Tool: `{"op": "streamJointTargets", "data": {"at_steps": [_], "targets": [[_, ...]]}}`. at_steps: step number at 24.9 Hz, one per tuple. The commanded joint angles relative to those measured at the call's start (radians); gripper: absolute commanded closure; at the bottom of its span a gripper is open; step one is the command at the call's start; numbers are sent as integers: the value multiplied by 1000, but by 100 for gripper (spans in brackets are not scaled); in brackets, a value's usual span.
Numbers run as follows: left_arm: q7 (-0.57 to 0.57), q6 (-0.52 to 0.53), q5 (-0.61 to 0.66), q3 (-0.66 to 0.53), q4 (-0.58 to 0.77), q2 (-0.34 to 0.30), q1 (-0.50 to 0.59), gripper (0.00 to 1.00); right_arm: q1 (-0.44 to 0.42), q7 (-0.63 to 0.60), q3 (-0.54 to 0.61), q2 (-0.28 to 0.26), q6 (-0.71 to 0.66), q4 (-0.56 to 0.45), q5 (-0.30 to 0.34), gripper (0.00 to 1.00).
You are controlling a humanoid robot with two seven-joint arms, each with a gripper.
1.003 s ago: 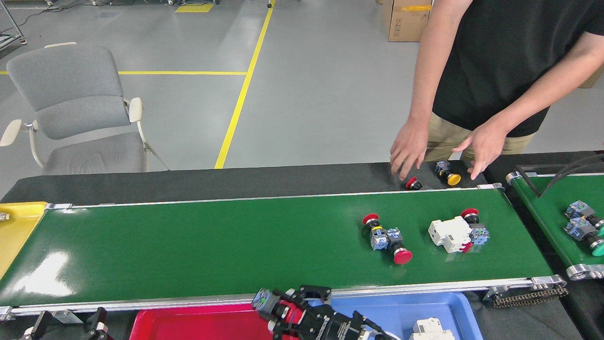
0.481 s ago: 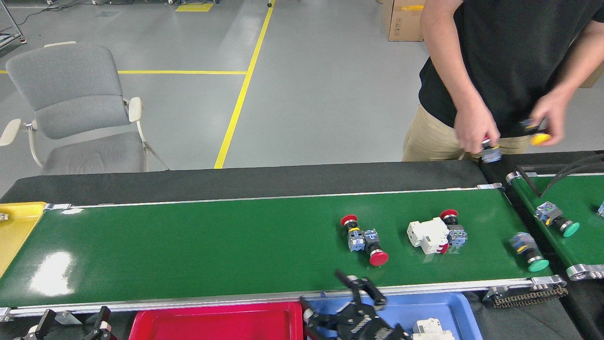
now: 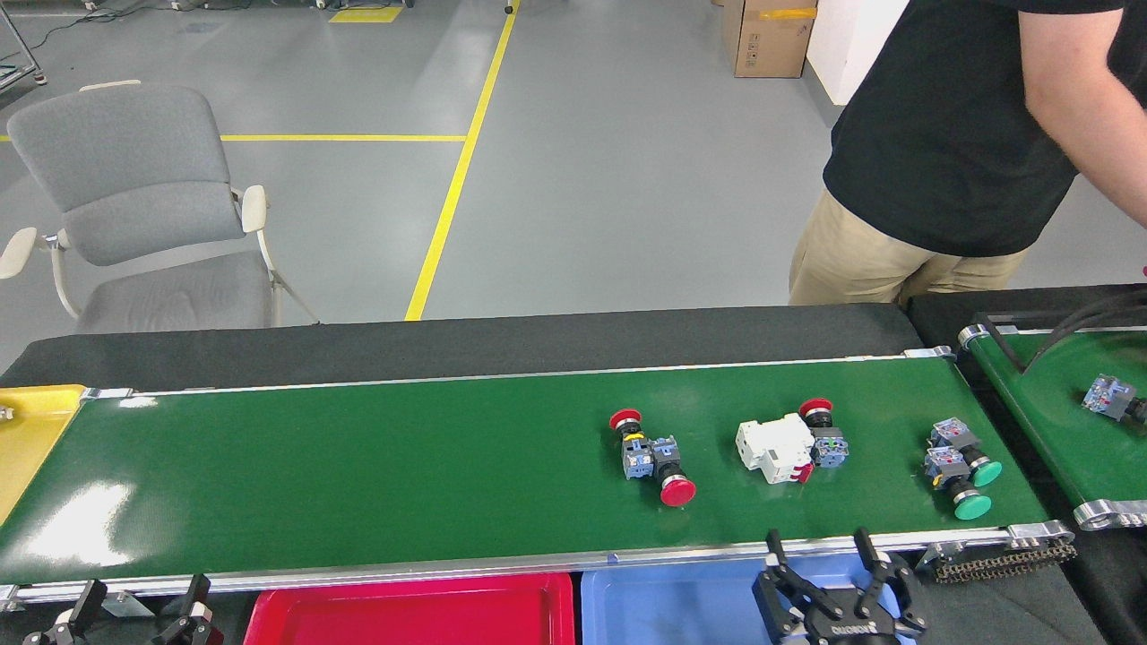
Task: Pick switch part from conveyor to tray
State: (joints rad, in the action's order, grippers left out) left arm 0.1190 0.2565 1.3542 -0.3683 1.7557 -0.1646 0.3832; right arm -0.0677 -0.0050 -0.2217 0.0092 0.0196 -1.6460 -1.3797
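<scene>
On the conveyor (image 3: 358, 466), several switch parts lie toward the right. Two red-button switches (image 3: 651, 457) lie joined together near the middle. A white breaker (image 3: 773, 451) touches another red-button switch (image 3: 822, 432). Two green-button switches (image 3: 961, 468) lie near the belt's right end. My right gripper (image 3: 820, 551) is open and empty at the near rail, over the blue tray (image 3: 663, 609), in front of the breaker. My left gripper (image 3: 143, 593) is open at the bottom left, below the near rail. A red tray (image 3: 412, 614) sits left of the blue one.
A person in a black shirt (image 3: 941, 134) stands behind the belt's right end. A second, narrower green belt (image 3: 1057, 412) at the right carries a blue switch (image 3: 1109, 396). A yellow tray (image 3: 27, 439) sits at the left end. A grey chair (image 3: 134, 206) stands on the floor behind.
My right gripper held a blue part over the red tray, opened, and moved right over the blue tray. The parts rode left on the belt. Two green switches arrived. The person's hands withdrew.
</scene>
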Motion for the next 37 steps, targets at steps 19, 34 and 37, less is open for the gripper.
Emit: {"op": "streamJointTargets", "data": {"at_steps": [19, 34, 37], "targets": [[1, -6, 2, 88, -12, -10, -92, 0, 552, 120, -383, 153, 155, 630, 83, 63], [1, -10, 2, 94, -4, -10, -86, 0, 296, 115, -492, 12, -250, 169, 83, 40], [1, -8, 2, 97, -4, -13, -86, 0, 223, 115, -521, -15, -349, 107, 76, 0]]}}
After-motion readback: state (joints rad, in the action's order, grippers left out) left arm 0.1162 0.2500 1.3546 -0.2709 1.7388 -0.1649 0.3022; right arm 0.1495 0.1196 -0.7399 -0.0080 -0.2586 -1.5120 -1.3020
